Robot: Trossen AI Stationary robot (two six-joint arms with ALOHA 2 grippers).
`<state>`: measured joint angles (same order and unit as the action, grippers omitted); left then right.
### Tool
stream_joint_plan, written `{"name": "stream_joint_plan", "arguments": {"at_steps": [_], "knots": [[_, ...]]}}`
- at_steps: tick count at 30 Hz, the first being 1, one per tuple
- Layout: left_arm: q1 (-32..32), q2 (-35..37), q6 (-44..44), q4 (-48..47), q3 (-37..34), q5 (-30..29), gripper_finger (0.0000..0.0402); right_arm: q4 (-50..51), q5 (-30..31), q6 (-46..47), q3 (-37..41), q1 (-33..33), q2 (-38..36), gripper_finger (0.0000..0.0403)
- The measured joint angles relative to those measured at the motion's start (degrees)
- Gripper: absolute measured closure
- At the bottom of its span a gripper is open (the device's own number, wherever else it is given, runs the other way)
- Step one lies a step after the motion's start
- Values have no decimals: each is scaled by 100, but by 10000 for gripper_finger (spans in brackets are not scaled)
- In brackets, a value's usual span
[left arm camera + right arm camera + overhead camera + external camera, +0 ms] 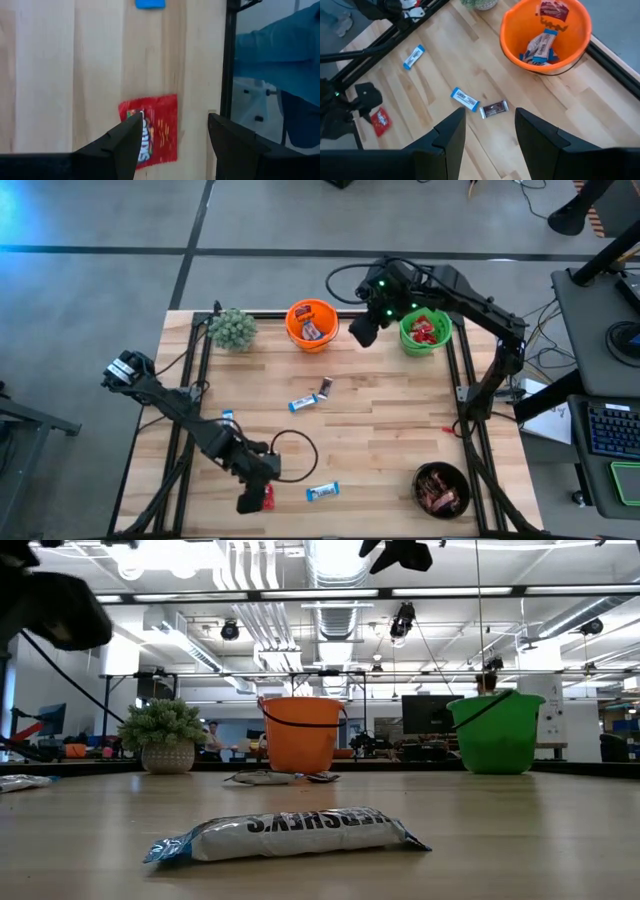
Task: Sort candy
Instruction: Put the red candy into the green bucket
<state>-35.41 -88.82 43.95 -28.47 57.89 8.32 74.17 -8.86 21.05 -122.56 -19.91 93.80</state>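
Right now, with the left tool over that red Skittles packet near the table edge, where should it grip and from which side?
Likely straight down from above: the red packet lies flat on the wood near the table edge. The left tool is open above it; close across its narrow width, mid-body.

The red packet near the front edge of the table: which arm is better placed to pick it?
Left. The left gripper hangs open right over the red packet, while the right gripper is far off between the buckets.
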Motion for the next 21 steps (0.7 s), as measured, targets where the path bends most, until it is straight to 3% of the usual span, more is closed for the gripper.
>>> {"name": "stream_joint_plan", "arguments": {"at_steps": [13,21], "knots": [[-5,-2,67,181,8,-35,194,-58,2,-6,0,198,0,243],[-3,-4,-344,94,-279,-242,194,-395,-2,-4,0,204,0,243]]}}
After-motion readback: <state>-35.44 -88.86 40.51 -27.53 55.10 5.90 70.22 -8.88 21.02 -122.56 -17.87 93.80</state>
